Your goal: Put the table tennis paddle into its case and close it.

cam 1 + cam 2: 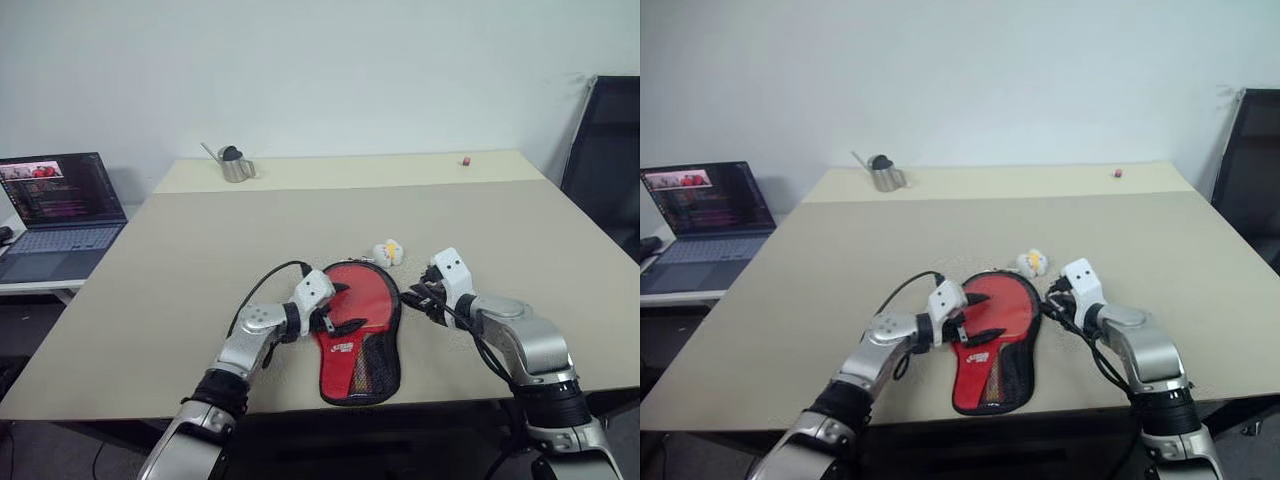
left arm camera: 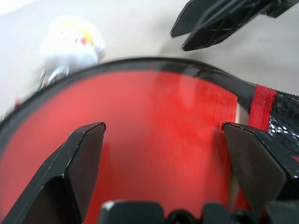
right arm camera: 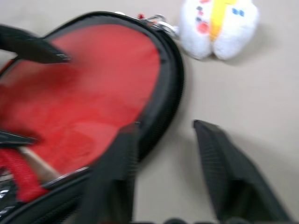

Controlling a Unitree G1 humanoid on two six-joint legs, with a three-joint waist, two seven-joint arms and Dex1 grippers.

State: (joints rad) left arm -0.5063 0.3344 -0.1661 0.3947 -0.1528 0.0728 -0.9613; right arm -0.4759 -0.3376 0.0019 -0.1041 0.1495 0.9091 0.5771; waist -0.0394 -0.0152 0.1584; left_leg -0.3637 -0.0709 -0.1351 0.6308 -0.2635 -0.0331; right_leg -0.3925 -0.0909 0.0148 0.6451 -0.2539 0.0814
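The case point(image 1: 358, 335) lies flat on the table point(image 1: 180, 270) near its front edge, red side up, with its white logo and black mesh pocket toward me. Inside its black zip rim point(image 3: 170, 79) lies the red round face of the table tennis paddle point(image 2: 154, 130). A strip of its light-wood handle point(image 3: 35, 163) with a red band shows at the mesh end. My left gripper point(image 1: 340, 308) hovers open over the red face, its fingers point(image 2: 84, 154) spread wide. My right gripper point(image 3: 163, 126) stands open at the case's right edge, nothing between its fingers.
A small white and yellow plush charm point(image 1: 388, 251) lies just beyond the case's round end, by the zip pull. A metal pot point(image 1: 235, 165) and a tiny red object point(image 1: 466, 160) sit at the far edge. An open laptop point(image 1: 60, 215) stands left, a black chair point(image 1: 605, 160) right.
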